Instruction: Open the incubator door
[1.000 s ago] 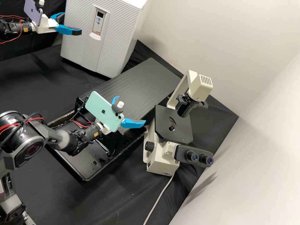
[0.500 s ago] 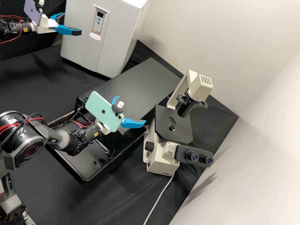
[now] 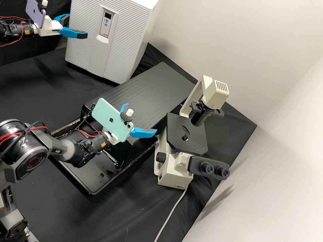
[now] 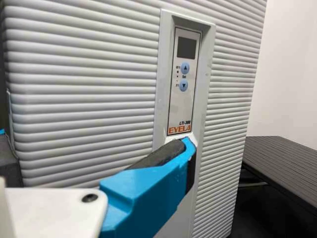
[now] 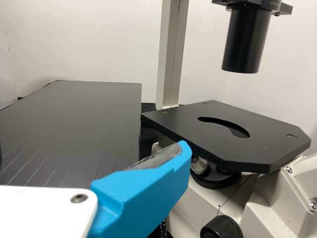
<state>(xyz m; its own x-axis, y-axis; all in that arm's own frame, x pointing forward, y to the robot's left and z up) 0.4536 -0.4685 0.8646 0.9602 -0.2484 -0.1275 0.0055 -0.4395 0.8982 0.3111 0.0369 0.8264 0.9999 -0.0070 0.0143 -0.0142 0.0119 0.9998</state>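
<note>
Your left gripper [image 3: 77,26], wide open and empty, is at the shut incubator door [image 3: 122,50] — its control panel [image 4: 183,106] has orange print. Your right gripper [image 3: 141,117] is open and empty by the microscope [image 3: 184,137]. Black cloth [image 3: 43,80] lies below — the walls [image 3: 218,40] are pale.

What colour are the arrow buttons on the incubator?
Light blue buttons, clearest in the left wrist view.

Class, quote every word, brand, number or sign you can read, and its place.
"EYELA": incubator's control panel
"LTI-", digits blurred: same panel
"Set": between its blue buttons
Up and down arrows: those buttons
Apple logos, wordless: green phone, purple phone
Too small: microscope base, yellow label, arm joint
</note>
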